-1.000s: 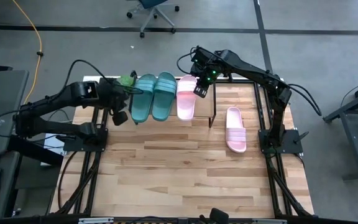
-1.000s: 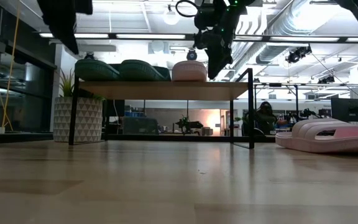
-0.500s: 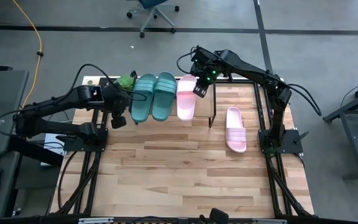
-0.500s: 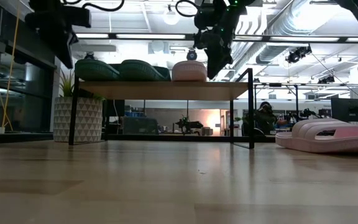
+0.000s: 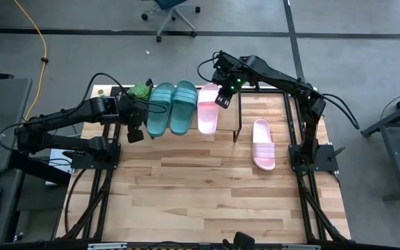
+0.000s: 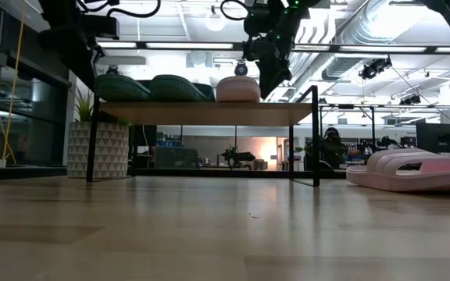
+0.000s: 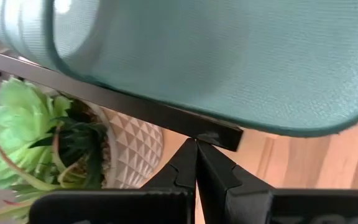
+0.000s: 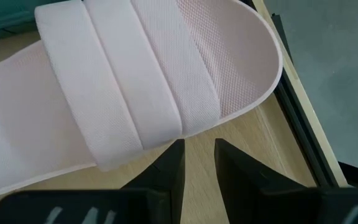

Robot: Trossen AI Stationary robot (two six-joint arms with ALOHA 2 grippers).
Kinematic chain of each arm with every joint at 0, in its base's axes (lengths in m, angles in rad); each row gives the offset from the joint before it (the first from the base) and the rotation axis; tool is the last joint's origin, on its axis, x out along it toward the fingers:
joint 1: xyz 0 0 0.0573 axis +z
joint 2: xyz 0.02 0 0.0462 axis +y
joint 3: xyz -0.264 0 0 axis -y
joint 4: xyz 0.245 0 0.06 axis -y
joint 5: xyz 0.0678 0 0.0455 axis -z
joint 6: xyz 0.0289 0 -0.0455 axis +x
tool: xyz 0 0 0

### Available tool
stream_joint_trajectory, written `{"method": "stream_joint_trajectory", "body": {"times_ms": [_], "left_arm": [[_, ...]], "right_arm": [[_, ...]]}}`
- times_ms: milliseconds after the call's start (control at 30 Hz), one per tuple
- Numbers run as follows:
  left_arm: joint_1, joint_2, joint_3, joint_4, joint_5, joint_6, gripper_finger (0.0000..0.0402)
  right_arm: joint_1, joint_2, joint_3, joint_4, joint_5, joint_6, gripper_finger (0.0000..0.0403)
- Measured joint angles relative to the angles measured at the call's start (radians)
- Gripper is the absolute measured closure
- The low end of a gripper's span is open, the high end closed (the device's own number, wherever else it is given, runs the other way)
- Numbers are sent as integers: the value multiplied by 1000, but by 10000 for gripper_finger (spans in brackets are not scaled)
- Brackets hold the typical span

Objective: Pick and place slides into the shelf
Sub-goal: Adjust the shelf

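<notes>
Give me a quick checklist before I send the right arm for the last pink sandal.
1. Right claw empty: ok, fingers apart beside the pink sandal on the shelf, nothing between them.
2. Pink sandal on the table free to grab: ok, lying flat, strap up, nothing touching it.
3. Room on the shelf: ok, bare plank to the right of the shelved pink sandal.
4. Left claw out of the way: ok, shut, at the shelf's left end by the teal sandals.
5. Shelved sandals stable: cannot tell; their heels overhang the front edge.
</notes>
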Motion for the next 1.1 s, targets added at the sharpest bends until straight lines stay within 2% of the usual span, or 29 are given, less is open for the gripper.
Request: {"method": "stream_joint_trajectory", "body": {"times_ms": [333,767,1100], "left_arm": [[0,0,-1,29,1,-9,402],[0,33,0,64,30,-18,401],[0,47,0,83,55,-14,401]], "right_arm": [[-1,0,0,-26,77,0,324],[-1,0,0,-77,77,0,324],[-1,0,0,-58,14,9,324]]}}
